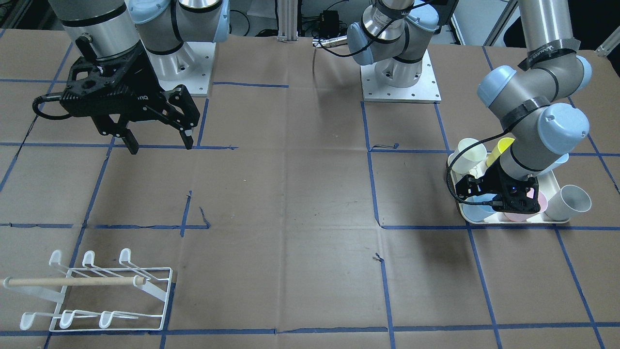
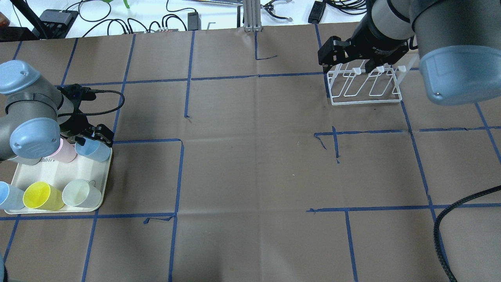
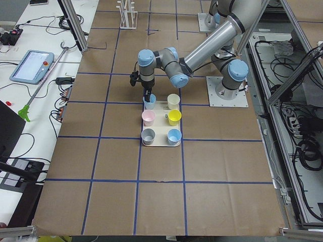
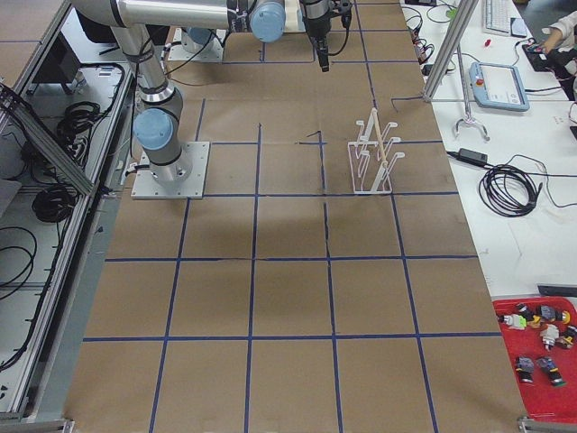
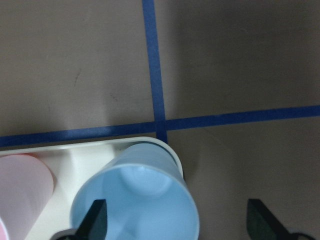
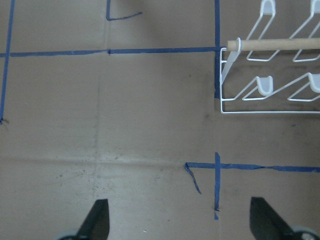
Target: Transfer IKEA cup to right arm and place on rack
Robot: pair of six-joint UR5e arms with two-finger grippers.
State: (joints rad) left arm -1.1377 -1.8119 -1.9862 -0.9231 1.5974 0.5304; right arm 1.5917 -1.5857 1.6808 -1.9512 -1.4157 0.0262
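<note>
IKEA cup, light blue, stands mouth-up in a corner of the cream tray. That corner is the one toward the table's middle, on the side away from the robot's base. The left gripper points straight down over it w/ jaws apart, not clamped. In the wrist cam one fingertip shows over the cup's mouth near its rim. The other fingertip sits outside the cup wall, over bare paper.

Tray holds six cups, two rows of three, all upright. Same row as the IKEA cup: pink cup just beside it, then grey cup. Other row: cream cup, yellow cup, second blue cup. Tray sits on the table, which is brown paper w/ a blue tape grid, on the robot's left side.

Rack, white wire w/ hooked prongs, stands on the robot's right side, well apart from the tray. A wooden dowel lies across it. The right gripper hangs above the table, off to one side of the rack and not touching it. Its fingers are spread wide w/ nothing btwn them.
</note>
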